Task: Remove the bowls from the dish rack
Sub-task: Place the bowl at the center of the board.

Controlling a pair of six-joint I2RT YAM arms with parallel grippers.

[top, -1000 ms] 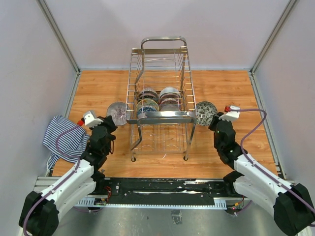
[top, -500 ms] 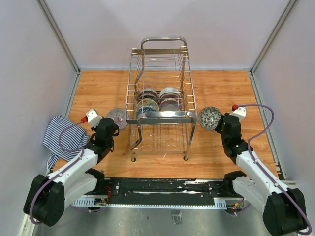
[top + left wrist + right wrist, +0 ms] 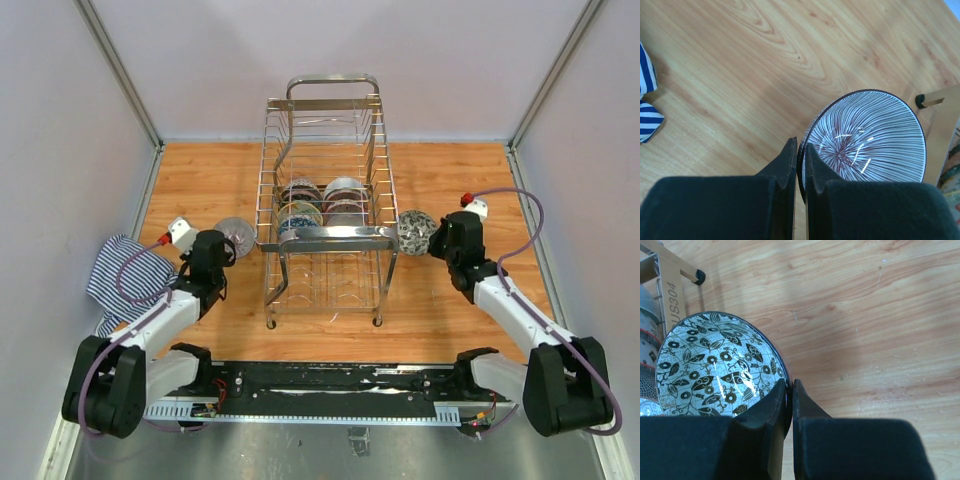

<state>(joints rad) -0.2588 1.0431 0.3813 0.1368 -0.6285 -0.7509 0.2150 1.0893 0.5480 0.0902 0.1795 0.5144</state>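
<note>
The left gripper [image 3: 799, 148] is pinched narrow on the rim of a line-striped bowl [image 3: 870, 140], held on edge just left of the dish rack [image 3: 325, 200]. The right gripper [image 3: 789, 386] clamps the rim of a leaf-patterned bowl [image 3: 715, 367] close beside the rack's right side, near its foot. More bowls [image 3: 322, 205] stand upright inside the rack. A striped cloth [image 3: 125, 272] lies against the left wall [image 3: 60, 200], beside the left arm. A broad strip of wooden table [image 3: 470, 185] shows between the right bowl and the right wall.

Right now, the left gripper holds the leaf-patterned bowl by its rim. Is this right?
No. The left wrist view shows the left gripper holding the line-patterned bowl by its rim; the leaf-patterned bowl is in the right gripper.
</note>
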